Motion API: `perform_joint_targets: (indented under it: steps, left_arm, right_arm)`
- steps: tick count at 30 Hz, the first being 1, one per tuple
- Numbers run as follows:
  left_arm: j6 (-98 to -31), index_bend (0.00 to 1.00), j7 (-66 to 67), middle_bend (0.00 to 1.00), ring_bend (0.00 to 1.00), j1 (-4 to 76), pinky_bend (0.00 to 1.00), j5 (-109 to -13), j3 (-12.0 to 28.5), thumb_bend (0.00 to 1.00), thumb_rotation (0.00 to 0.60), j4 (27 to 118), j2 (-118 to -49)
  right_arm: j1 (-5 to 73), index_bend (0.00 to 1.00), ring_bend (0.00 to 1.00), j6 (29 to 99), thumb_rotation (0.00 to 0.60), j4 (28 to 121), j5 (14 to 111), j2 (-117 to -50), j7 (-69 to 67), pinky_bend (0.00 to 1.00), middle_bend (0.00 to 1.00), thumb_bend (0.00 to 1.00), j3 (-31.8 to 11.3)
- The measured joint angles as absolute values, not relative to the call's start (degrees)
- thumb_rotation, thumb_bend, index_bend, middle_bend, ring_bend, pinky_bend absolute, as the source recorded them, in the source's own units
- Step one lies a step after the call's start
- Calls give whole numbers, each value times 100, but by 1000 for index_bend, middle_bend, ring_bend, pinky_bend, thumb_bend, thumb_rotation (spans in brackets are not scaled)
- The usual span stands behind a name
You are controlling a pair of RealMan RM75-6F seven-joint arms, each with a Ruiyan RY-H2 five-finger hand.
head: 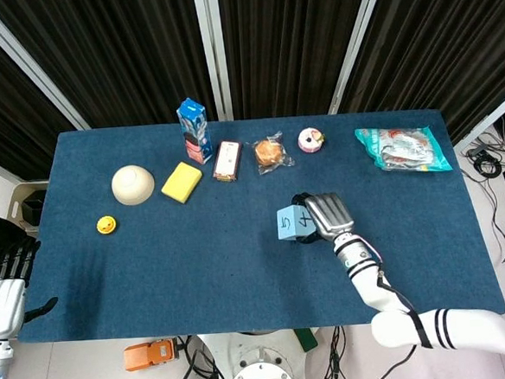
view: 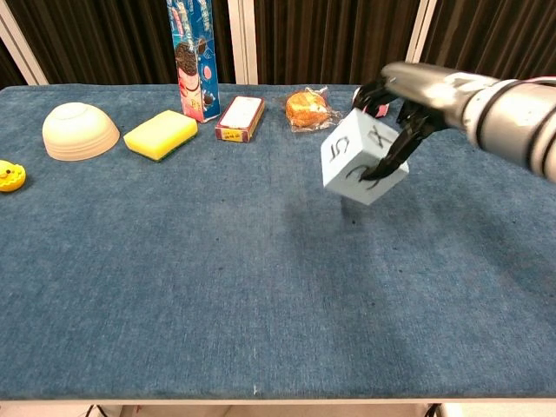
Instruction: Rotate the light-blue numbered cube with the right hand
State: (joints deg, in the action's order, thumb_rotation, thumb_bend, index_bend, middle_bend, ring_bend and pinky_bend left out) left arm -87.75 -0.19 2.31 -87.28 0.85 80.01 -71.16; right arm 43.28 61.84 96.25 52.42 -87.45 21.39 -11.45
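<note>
The light-blue numbered cube (head: 292, 222) (view: 360, 158) hangs tilted above the blue table, one corner pointing down, with a 5 on its left face. My right hand (head: 325, 216) (view: 401, 111) grips it from the right side, dark fingers (view: 393, 155) wrapped over its top and front faces. A shadow lies on the cloth beneath the cube. My left hand (head: 6, 280) stays off the table at the lower left in the head view, fingers apart and holding nothing.
Along the back stand a cream bowl (view: 80, 130), yellow sponge (view: 161, 134), tall blue carton (view: 193, 57), small red box (view: 240, 117), wrapped bun (view: 306, 108), a donut (head: 310, 139) and a snack bag (head: 402, 149). A yellow toy (view: 8, 175) lies far left.
</note>
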Motion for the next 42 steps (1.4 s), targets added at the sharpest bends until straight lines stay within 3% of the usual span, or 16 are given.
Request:
perform_joint_targets:
  steps: [7,16,20,23,25,29,37,42]
  left_arm:
    - [-8718,0,195,0,0,295,0,-8768,92,0,600,8276,-7050]
    - [-8686,0,465,0,0,330,0,-8772,99,0,600,8591,-6958]
    - [-8680,0,535,0,0,339,0,-8770,102,0,600,8659,-6938]
    - [-8695,0,552,0,0,336,0,-8764,110,0,600,8677,-6926]
    - [-8699,0,555,0,0,336,0,-8757,117,0,600,8681,-6920]
    - [-8719,0,554,0,0,332,0,-8765,119,0,600,8688,-6908]
    - [-8710,0,579,0,0,356,0,-8771,136,0,600,8716,-6891]
    - [-8713,0,602,0,0,374,0,-8805,134,0,600,8727,-6890]
  right_arm:
    - [3886,506,931,5834,600,8421,6993,-8601,-1322,1000,505,204,-850]
    - [3660,474,901,5787,600,5592,8699,-9084,-4794,993,505,213,-275]
    - [3634,380,862,5821,600,4606,9132,-9443,-5547,952,489,220,3]
    - [3607,192,794,5858,600,4206,9291,-9599,-5654,911,372,216,174]
    - [3589,27,730,5871,600,4141,9322,-9601,-5569,879,247,212,229]
    - [3530,0,672,5926,600,4348,9330,-9388,-5076,848,130,202,266]
    - [3477,0,672,5810,597,5931,9058,-8413,-3250,852,115,197,172]
    - [3513,0,700,5512,534,7215,8381,-7822,-1375,869,115,197,-43]
